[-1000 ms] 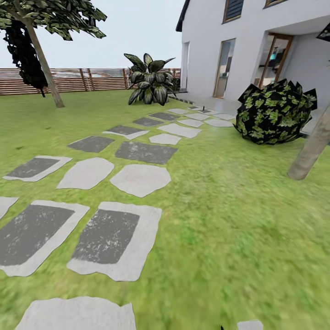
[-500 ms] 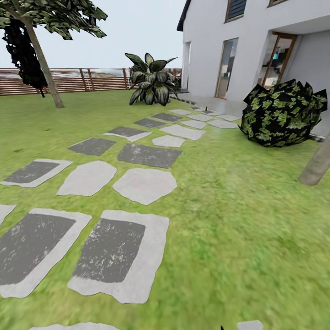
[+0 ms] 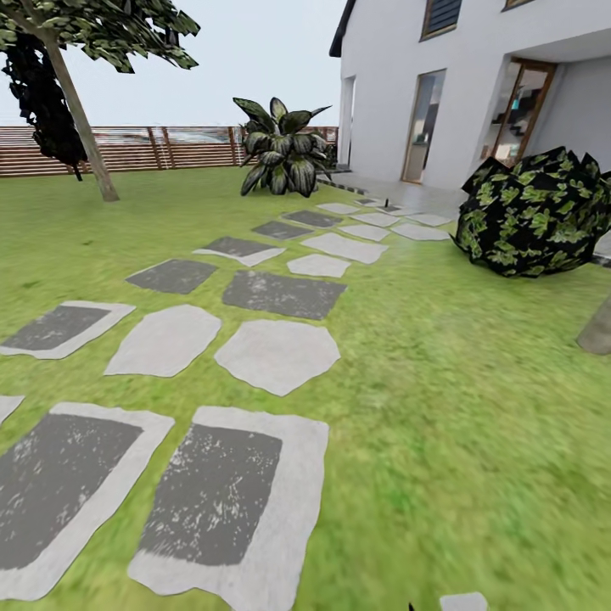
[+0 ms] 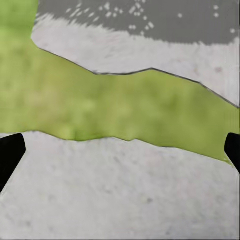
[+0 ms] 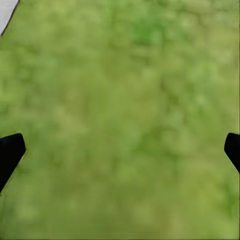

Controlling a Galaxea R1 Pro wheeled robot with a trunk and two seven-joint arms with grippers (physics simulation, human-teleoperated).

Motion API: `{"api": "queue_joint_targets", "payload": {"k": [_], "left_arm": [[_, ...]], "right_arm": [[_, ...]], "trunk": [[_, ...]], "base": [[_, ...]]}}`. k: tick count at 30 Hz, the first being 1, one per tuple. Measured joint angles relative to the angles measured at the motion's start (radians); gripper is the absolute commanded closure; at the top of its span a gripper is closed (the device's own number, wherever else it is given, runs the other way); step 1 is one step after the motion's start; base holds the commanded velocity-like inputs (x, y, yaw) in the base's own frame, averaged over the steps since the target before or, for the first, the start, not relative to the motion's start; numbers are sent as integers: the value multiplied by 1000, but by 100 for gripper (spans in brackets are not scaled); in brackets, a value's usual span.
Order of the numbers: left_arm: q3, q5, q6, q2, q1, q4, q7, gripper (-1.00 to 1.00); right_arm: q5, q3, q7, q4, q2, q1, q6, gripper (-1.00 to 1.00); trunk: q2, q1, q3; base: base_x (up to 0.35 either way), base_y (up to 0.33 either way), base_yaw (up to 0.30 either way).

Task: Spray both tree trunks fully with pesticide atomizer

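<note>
I am in the garden, facing a green lawn [image 3: 458,441] crossed by grey paving slabs [image 3: 276,352]. One tree leans at the far left, its pale tree trunk [image 3: 81,119] bare below the leaves. A second tree trunk [image 3: 598,331] cuts into the right edge. The pesticide atomizer is small and dark on the far slabs near the house. My left gripper [image 4: 120,155] is open over a slab and a strip of grass, with nothing between its fingertips [image 4: 10,155]. My right gripper [image 5: 120,152] is open over plain grass, its dark fingertips [image 5: 10,150] wide apart.
A round dark-leaved bush [image 3: 535,212] stands at the right near the white house [image 3: 475,76]. A broad-leaved striped bush [image 3: 280,148] sits by the house corner. A brown slat fence [image 3: 153,148] closes the far side, with a dark columnar tree [image 3: 38,102] before it.
The whole head view has shifted: slabs slid down and toward me, and the bush and right trunk moved toward the right edge, so the camera has moved forward. Nothing in the garden itself moved.
</note>
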Motion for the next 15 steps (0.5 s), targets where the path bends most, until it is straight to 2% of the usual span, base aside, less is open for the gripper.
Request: {"api": "queue_joint_targets", "payload": {"k": [15], "left_arm": [[0, -1, 0, 0, 0, -2, 0, -100]], "right_arm": [[0, 0, 1, -1, 1, 0, 0, -100]], "trunk": [[0, 0, 0]], "base": [[296, 185, 0]]}}
